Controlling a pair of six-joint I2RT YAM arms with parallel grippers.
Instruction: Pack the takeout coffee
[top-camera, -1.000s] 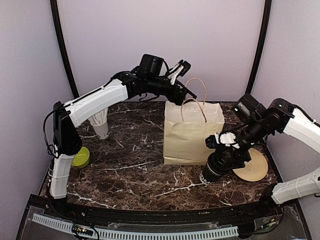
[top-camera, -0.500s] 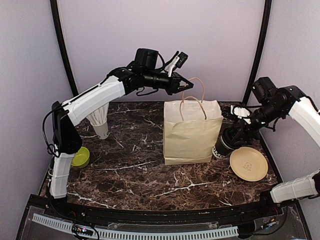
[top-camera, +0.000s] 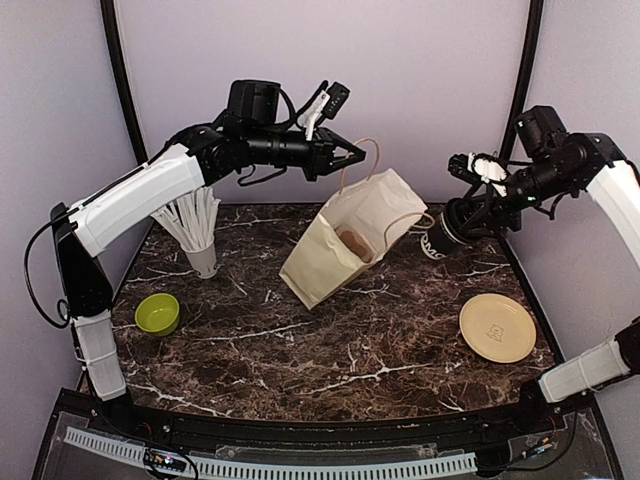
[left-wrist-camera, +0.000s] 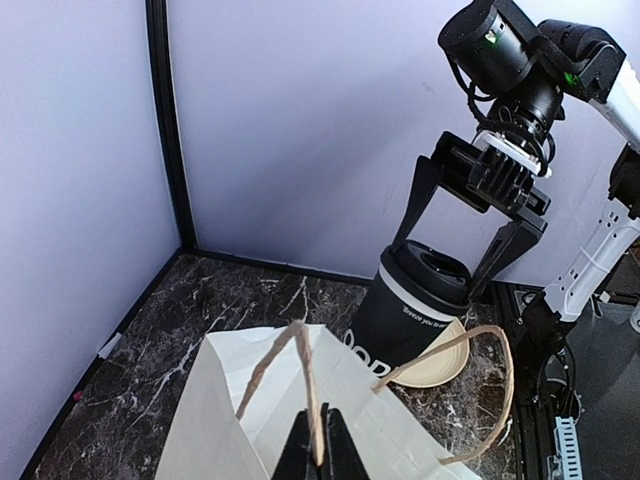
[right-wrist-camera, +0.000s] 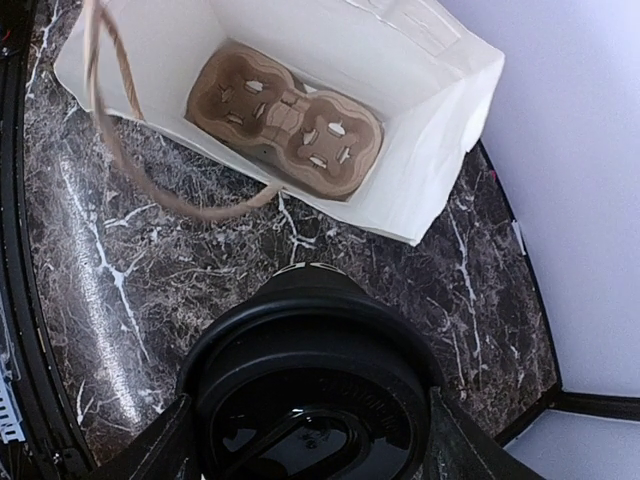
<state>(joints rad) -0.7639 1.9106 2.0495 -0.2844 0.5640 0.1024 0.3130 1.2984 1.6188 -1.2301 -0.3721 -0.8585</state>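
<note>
The takeout coffee (top-camera: 441, 236), a black cup with a white band and a black lid, hangs tilted in the air to the right of the paper bag (top-camera: 335, 255). My right gripper (top-camera: 460, 214) is shut on it at the lid, and the lid (right-wrist-camera: 310, 400) fills the lower middle of the right wrist view. My left gripper (top-camera: 352, 157) is shut on one rope handle (left-wrist-camera: 312, 400) and holds the bag tipped, its mouth facing right. A brown cup carrier (right-wrist-camera: 285, 120) lies inside the bag (right-wrist-camera: 430, 150). In the left wrist view the cup (left-wrist-camera: 415, 310) hangs just past the bag's rim.
A pale cup of white straws (top-camera: 200, 238) stands at the back left, with a lime-green bowl (top-camera: 158, 313) in front of it. A tan round plate (top-camera: 498, 327) lies at the right, below the held cup. The second bag handle (left-wrist-camera: 480, 400) hangs loose.
My left gripper has shut on the handle and drawn left and up, tipping the bag open. My right arm has lifted the cup from beside the plate up to the bag's mouth.
</note>
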